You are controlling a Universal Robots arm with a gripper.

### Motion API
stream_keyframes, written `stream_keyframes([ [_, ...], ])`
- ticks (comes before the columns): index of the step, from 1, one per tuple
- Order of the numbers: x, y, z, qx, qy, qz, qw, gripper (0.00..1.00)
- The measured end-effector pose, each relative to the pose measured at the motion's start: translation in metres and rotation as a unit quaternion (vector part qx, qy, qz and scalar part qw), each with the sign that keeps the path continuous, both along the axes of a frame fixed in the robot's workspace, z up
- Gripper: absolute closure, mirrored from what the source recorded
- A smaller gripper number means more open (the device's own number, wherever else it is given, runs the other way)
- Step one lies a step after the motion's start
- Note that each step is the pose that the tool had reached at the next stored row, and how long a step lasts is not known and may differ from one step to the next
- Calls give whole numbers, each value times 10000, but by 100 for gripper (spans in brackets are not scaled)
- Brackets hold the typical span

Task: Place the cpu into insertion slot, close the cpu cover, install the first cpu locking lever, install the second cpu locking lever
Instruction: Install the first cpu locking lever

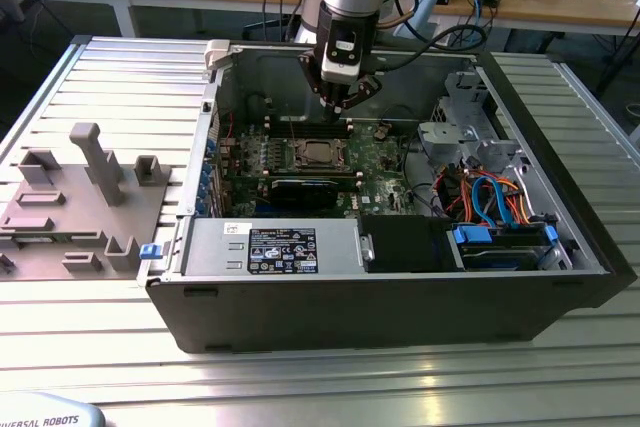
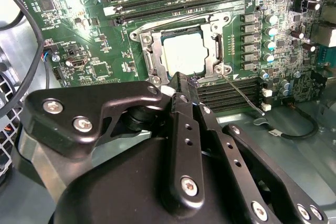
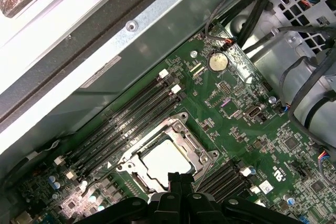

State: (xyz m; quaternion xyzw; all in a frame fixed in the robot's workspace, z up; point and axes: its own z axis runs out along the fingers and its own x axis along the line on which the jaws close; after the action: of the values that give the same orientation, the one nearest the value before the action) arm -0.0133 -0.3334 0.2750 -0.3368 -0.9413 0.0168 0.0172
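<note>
Since the cpu (image 2: 184, 53) already lies seated under the lowered cover (image 2: 148, 59), the lever steps look to be in hand, with the gripper (image 2: 181, 81), fingers together and empty, poised just beside the cover, where the thin loose lever (image 2: 241, 95) calls for a precise, gentle push.

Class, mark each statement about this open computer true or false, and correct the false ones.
1. The cpu lies in the insertion slot. True.
2. The cpu cover stands raised upright. False: it lies flat, framing the chip.
3. The gripper holds the cpu. False: it holds nothing. Its tips are near the slot's edge, and the chip sits in the slot.
4. A round coin battery sits on the green motherboard. True.
</note>
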Motion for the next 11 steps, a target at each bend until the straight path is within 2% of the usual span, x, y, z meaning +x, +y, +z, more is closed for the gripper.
stream_keyframes([
  [11, 0, 0, -2, 0, 0, 23, 10000, 89],
])
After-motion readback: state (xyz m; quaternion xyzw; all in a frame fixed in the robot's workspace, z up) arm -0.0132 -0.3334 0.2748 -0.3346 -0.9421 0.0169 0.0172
